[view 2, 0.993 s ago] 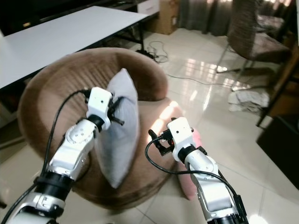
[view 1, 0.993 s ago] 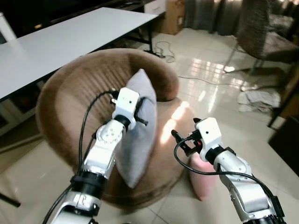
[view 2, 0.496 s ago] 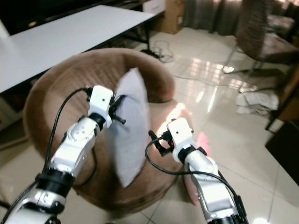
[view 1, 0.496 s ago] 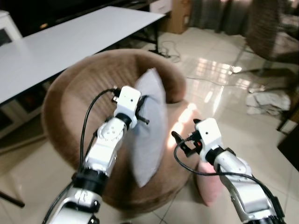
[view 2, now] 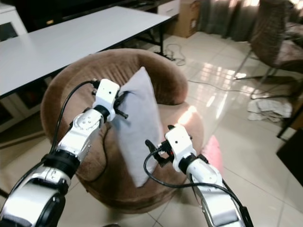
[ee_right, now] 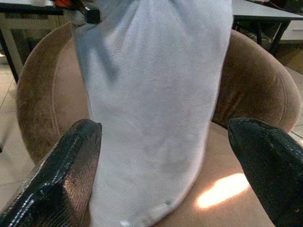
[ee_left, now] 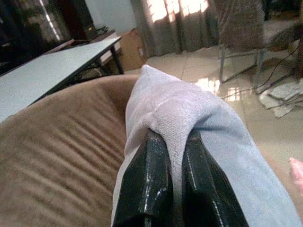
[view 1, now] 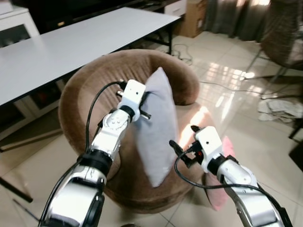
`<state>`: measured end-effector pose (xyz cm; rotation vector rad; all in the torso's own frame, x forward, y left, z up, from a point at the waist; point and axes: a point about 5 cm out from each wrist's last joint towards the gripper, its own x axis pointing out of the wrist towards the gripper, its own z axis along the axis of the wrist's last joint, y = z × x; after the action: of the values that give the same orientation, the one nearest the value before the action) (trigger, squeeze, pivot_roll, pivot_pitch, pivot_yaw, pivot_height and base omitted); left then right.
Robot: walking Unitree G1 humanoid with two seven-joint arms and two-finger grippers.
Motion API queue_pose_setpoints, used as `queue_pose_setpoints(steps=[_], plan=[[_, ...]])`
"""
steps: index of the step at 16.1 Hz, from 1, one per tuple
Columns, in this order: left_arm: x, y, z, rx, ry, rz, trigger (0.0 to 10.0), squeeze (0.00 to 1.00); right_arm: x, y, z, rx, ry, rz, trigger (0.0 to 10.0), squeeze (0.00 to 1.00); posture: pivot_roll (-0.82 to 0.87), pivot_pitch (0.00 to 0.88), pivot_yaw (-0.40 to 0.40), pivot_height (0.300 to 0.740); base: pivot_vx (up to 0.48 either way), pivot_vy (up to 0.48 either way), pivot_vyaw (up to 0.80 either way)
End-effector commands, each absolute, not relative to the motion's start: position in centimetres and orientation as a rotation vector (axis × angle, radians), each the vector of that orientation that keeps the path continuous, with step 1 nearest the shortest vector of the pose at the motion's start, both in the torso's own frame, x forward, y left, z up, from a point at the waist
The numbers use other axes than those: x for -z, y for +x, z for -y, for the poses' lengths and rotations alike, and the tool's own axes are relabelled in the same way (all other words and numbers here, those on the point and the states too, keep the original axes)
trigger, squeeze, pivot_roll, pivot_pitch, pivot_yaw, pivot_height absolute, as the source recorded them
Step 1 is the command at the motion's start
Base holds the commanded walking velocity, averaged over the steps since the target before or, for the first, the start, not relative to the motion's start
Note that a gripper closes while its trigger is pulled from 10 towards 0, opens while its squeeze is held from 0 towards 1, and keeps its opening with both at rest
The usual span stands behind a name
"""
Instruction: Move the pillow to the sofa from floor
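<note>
Our left gripper (ee_left: 165,156) still pinches the grey pillow (view 1: 158,125), which now hangs closer over the brown sofa (view 1: 94,80) seat; our right gripper (ee_right: 161,161) waits spread, so release seems near.

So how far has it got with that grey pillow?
The pillow is already off the floor: the left claw is shut on its top edge and it hangs over the brown sofa. The right claw is open beside the pillow's lower part. Left to do: set it on the seat and let go.
</note>
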<state>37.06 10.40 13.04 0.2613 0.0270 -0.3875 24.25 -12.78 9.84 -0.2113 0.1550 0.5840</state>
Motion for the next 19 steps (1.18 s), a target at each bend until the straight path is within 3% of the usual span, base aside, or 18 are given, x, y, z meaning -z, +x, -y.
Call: queue_pose_setpoints(steps=[1, 6, 11, 13, 17, 18, 19], plan=[[-13.1, 37.6, -11.3, 0.326, 0.290, -0.023, 10.0, 0.00, -10.0, 23.9, 12.6, -0.610, -0.209, -0.163, 10.0, 0.00, -0.10, 0.002, 0.082, 0.740, 0.000, 0.000, 0.00], [-10.0, 37.5, -14.5, 0.109, 0.393, -0.215, 10.0, 0.00, -9.3, 23.8, 11.9, -0.652, -0.218, -0.204, 10.0, 0.00, -0.12, 0.049, 0.067, 0.740, 0.000, 0.000, 0.00], [-11.0, 38.0, -18.6, -0.064, 0.549, -0.244, 10.0, 0.00, -9.0, 23.7, 11.2, -0.682, -0.238, -0.222, 10.0, 0.00, -0.12, 0.092, 0.064, 0.740, 0.000, 0.000, 0.00], [-11.0, 37.7, -21.3, -0.151, 0.603, -0.313, 10.0, 0.00, -8.6, 23.1, 10.7, -0.738, -0.227, -0.238, 10.0, 0.00, -0.11, 0.116, 0.061, 0.740, 0.000, 0.000, 0.00], [-11.2, 37.8, -21.4, -0.103, 0.525, -0.312, 10.0, 0.00, -8.6, 23.3, 10.2, -0.779, -0.246, -0.240, 10.0, 0.00, -0.11, 0.129, 0.045, 0.740, 0.000, 0.000, 0.00], [-11.7, 38.1, -20.8, -0.069, 0.495, -0.283, 10.0, 1.00, -8.6, 23.3, 10.1, -0.783, -0.247, -0.238, 10.0, 0.00, -0.12, 0.132, 0.044, 0.740, 0.000, 0.000, 0.00], [-12.0, 38.3, -20.3, -0.045, 0.478, -0.263, 10.0, 1.00, -8.7, 23.3, 10.1, -0.787, -0.248, -0.237, 10.0, 0.00, -0.12, 0.134, 0.047, 0.740, 0.000, 0.000, 0.00]])
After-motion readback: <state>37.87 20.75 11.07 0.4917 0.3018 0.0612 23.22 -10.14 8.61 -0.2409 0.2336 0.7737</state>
